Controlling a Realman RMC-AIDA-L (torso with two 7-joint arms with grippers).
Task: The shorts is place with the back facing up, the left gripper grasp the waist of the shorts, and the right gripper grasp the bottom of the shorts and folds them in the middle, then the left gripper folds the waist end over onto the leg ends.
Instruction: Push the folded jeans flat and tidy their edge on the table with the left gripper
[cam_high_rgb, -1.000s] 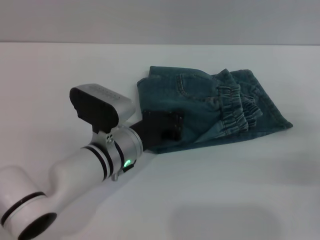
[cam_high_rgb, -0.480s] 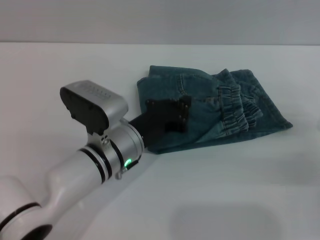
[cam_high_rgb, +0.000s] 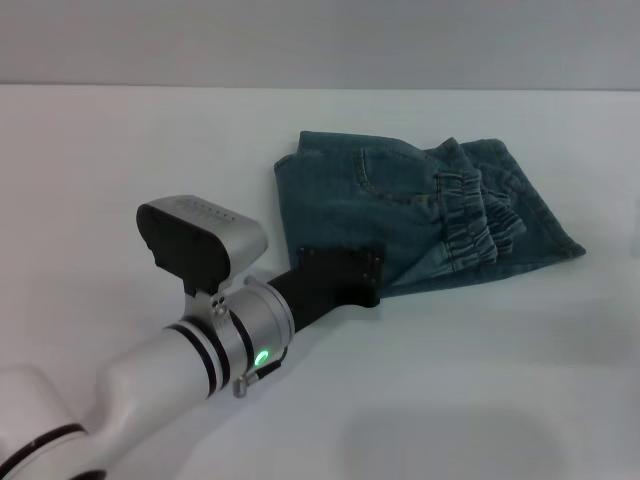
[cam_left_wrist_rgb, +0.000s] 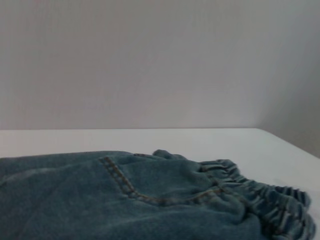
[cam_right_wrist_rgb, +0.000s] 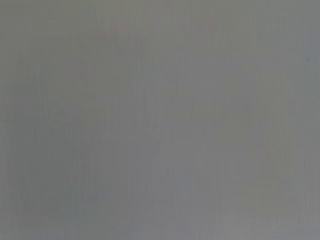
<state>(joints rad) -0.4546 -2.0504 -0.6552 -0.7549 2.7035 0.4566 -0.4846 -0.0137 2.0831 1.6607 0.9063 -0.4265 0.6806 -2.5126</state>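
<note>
White table (cam_high_rgb: 480, 380) | folded shorts (cam_high_rgb: 400, 210) | left gripper (cam_high_rgb: 372, 278) at near edge, fingers' state unclear

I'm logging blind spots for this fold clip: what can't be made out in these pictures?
- Left gripper: the head view shows only its black back at the near edge of the shorts, so open or shut is unclear.
- Right gripper: in no view; the right wrist view is plain grey.
- Leg hems: partly buried under the folded waistband.
- Shorts in the left wrist view: cut off by the bottom edge.
</note>
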